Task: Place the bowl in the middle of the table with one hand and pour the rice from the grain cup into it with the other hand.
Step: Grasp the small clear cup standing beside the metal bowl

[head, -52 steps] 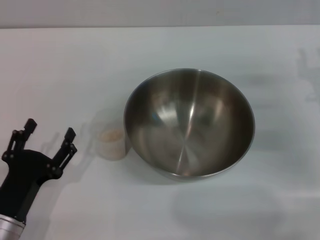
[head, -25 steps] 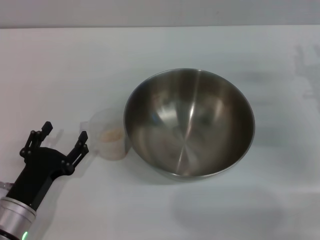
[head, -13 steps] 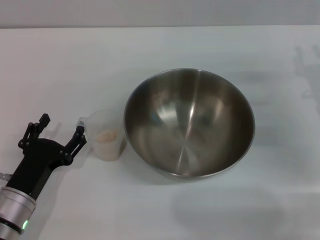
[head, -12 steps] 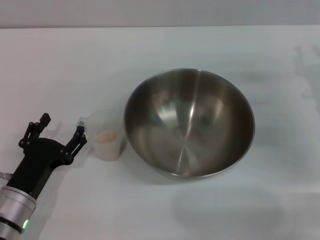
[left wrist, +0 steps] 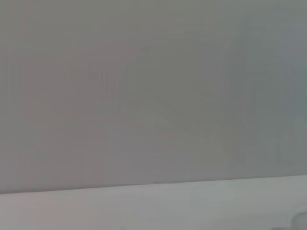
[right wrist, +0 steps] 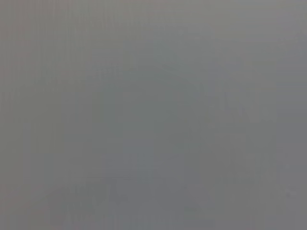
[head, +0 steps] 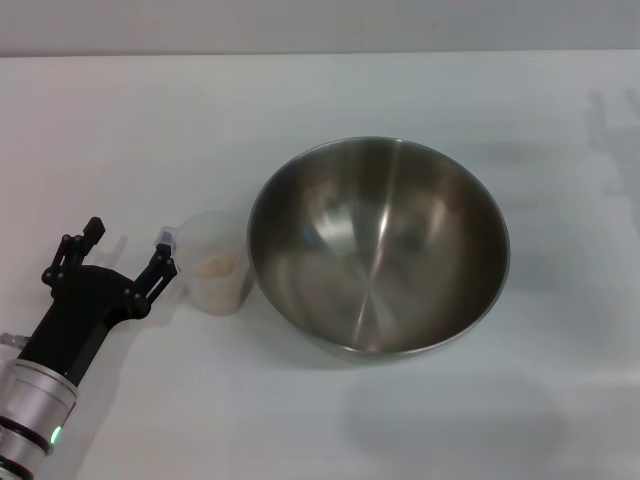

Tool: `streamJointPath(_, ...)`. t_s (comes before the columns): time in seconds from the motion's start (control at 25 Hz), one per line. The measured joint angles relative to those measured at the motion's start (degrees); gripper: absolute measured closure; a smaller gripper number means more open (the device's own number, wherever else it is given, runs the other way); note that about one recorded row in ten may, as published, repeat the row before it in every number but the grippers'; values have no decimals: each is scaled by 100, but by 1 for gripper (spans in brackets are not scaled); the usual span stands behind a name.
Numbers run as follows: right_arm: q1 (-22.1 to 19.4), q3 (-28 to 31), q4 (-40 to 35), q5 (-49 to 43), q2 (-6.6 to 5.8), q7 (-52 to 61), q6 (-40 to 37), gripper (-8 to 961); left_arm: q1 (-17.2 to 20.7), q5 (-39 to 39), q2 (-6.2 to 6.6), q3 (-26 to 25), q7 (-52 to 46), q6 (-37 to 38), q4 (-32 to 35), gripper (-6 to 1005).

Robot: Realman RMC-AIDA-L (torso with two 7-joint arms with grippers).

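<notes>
The steel bowl (head: pixel 378 246) stands upright near the middle of the white table (head: pixel 300 90), shiny and empty inside. The clear grain cup (head: pixel 216 265) stands against the bowl's left side with beige rice (head: pixel 215 264) in its bottom. My left gripper (head: pixel 130 248) is open just left of the cup; one fingertip (head: pixel 165 240) is at the cup's handle side, the other fingertip (head: pixel 93 228) is farther left. The jaws are not around the cup. My right gripper is out of view. The right wrist view shows only plain grey; the left shows a grey wall above a strip of white table.
The white table runs on around the bowl to the far edge (head: pixel 320 52). Faint shadows lie on the table at the far right (head: pixel 610 130).
My left gripper has moved forward and to the right from the table's front left until one finger reaches the cup's left side. The cup has shifted slightly. The bowl has not moved.
</notes>
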Motion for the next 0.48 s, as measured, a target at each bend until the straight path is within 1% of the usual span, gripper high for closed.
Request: streamJointPath(0.48,2,0,0,-21,0,0,10,472,-13,0,-6,-35,-17,-114,-153,282)
